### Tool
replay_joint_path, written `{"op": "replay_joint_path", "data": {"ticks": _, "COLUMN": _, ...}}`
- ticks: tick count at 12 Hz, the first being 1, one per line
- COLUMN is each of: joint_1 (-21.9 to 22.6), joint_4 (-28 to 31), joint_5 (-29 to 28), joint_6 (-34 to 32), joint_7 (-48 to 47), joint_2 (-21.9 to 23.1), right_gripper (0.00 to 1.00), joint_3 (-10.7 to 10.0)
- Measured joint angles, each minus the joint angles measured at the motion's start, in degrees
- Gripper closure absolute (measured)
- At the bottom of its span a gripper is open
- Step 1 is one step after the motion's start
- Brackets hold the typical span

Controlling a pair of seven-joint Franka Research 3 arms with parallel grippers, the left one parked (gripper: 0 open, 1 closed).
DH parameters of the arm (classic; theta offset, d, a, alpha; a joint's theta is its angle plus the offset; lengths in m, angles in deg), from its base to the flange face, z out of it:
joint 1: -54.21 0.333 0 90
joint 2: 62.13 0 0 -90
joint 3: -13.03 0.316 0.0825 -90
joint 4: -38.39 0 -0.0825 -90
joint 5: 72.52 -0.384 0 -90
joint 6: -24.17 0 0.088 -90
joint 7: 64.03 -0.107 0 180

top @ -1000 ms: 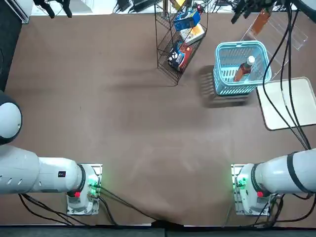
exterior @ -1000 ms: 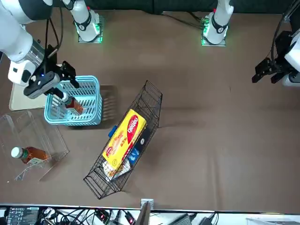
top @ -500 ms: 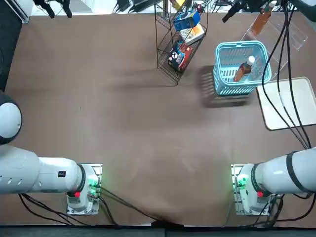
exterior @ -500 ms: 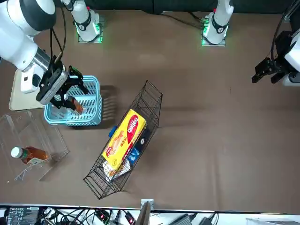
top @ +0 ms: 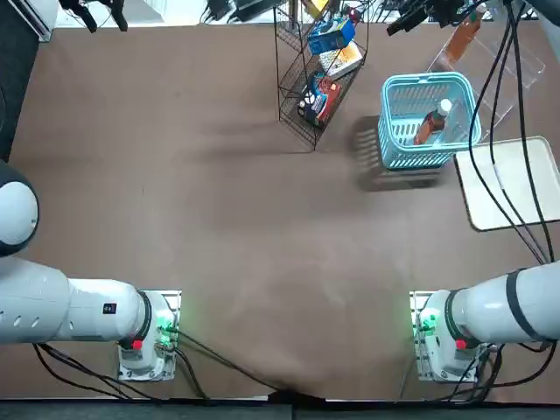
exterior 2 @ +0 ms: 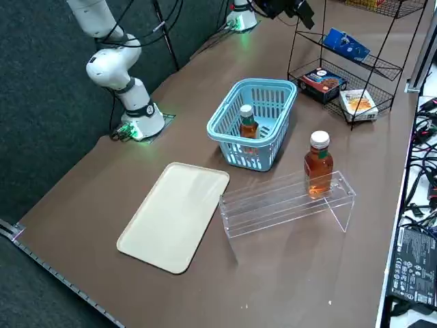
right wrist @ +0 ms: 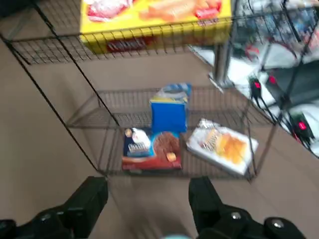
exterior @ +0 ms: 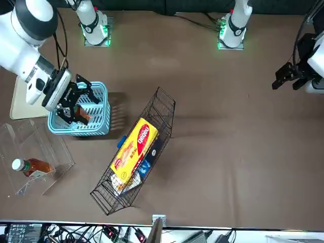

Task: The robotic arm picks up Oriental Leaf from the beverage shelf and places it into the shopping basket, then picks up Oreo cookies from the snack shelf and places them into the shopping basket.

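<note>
Turquoise slotted basket (exterior 2: pixel 252 123) — red-brown tea (exterior 2: pixel 319 171), cream tray (exterior 2: pixel 175 217), bright blue packet (exterior 2: pixel 346 45)

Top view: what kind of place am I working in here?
Probably a robotics lab with a mock shop: two robot arms are mounted at a table, with snack packets on a wire rack and a tea bottle on a clear stand. The right gripper is open, facing the rack.

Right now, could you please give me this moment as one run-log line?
right pincer: open, unloaded | red-brown tea bottle: inside turquoise slotted basket | bright blue packet: on black wire rack
</note>
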Motion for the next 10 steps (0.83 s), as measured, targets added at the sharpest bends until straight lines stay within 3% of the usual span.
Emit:
{"op": "replay_joint_path", "data": {"ticks": 3, "joint_1": -0.90, "joint_4": 4.35, "joint_5": -13.74, "joint_6": 1.55, "joint_7": 13.39, "joint_2": -0.16, "right_gripper": 0.00, "joint_3": -0.54}}
{"op": "replay_joint_path", "data": {"ticks": 5, "joint_1": -1.87, "joint_4": 6.56, "joint_5": -19.87, "joint_6": 2.05, "joint_7": 19.23, "joint_2": -0.61, "right_gripper": 0.00, "joint_3": -0.80}}
{"op": "replay_joint_path", "data": {"ticks": 10, "joint_1": -0.32, "joint_4": 10.33, "joint_5": -27.96, "joint_6": 10.85, "joint_7": 24.27, "joint_2": -0.95, "right_gripper": 0.00, "joint_3": -0.32}}
